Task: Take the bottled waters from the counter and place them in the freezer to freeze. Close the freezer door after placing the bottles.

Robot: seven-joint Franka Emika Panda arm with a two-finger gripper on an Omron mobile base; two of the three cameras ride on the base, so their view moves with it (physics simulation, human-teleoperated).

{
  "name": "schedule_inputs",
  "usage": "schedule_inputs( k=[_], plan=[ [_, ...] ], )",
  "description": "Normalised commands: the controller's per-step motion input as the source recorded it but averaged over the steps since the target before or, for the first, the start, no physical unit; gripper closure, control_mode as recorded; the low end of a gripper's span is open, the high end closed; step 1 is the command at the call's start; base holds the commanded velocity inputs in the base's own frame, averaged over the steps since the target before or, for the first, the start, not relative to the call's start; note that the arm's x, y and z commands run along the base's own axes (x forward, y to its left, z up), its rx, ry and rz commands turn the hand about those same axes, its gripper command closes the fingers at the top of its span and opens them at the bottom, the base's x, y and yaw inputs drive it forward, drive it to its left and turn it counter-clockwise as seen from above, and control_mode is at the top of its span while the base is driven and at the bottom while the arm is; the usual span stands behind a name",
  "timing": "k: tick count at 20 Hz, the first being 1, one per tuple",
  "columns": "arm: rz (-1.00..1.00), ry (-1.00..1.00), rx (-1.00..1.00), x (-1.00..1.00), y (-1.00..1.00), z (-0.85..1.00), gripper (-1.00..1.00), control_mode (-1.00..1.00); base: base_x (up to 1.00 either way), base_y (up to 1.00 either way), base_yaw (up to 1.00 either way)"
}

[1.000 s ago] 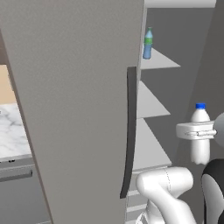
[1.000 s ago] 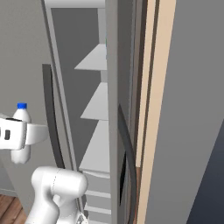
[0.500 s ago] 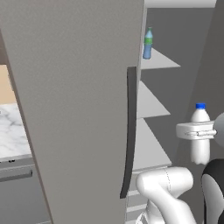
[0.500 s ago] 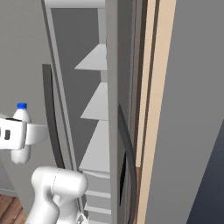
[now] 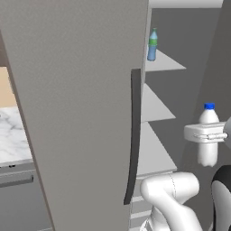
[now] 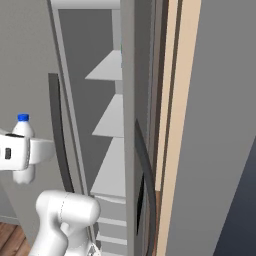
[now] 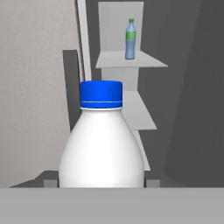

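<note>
1. Little differs from the pictures taken a second and half a second ago: the door and the blue bottle sit in the same places, so the base has not driven, but the gripper and the held white bottle have risen slightly in both base views.
2. At the far left of the left base view, a strip of the counter [image 5: 11, 140] shows its white marble behind the door's edge.
3. The freezer door [image 5: 76, 103] stands swung open, its flat grey panel taking up the left and middle of that view, with the dark handle [image 5: 133, 135] running down its right edge.
4. Right of the door the freezer [image 5: 185, 40] is open, with white shelves [image 5: 155, 108] stepping down inside it.
5. The blue bottle [image 5: 153, 44], green at the cap and label, stands upright on the top shelf, at its back left; the hand view shows it there too [image 7: 130, 39].
6. Furthest right, the gripper [image 5: 206, 134] holds the white bottle [image 5: 208, 118] upright in front of the open freezer, outside the shelves and lower than the top shelf.
7. Its fingers are closed against the bottle's body, with the blue cap above them; the grip is as it was a second ago.
8. In the right base view the same held bottle [image 6: 23, 131] sits at the far left, beside the door's handle [image 6: 57, 130].
</note>
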Motion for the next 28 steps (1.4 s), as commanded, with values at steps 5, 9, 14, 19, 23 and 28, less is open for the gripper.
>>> schedule_inputs(
  k=[5, 9, 14, 19, 23, 28],
  plan=[
    [0.05, -0.07, 0.00, 0.16, -0.11, 0.02, 1.00, -1.00, 0.00, 0.00, 0.00],
    [0.09, -0.19, -0.03, 0.19, -0.11, 0.11, 1.00, -1.00, 0.00, 0.00, 0.00],
    [0.04, -0.21, -0.04, 0.12, -0.10, 0.18, 1.00, -1.00, 0.00, 0.00, 0.00],
    [-0.01, -0.06, -0.04, 0.19, -0.07, 0.15, 1.00, -1.00, 0.00, 0.00, 0.00],
    [-0.02, 0.00, -0.04, 0.26, -0.08, 0.12, 1.00, -1.00, 0.00, 0.00, 0.00],
    [0.00, 0.00, 0.00, 0.24, -0.12, 0.13, 1.00, -1.00, 0.00, 0.00, 0.00]
  ],
)
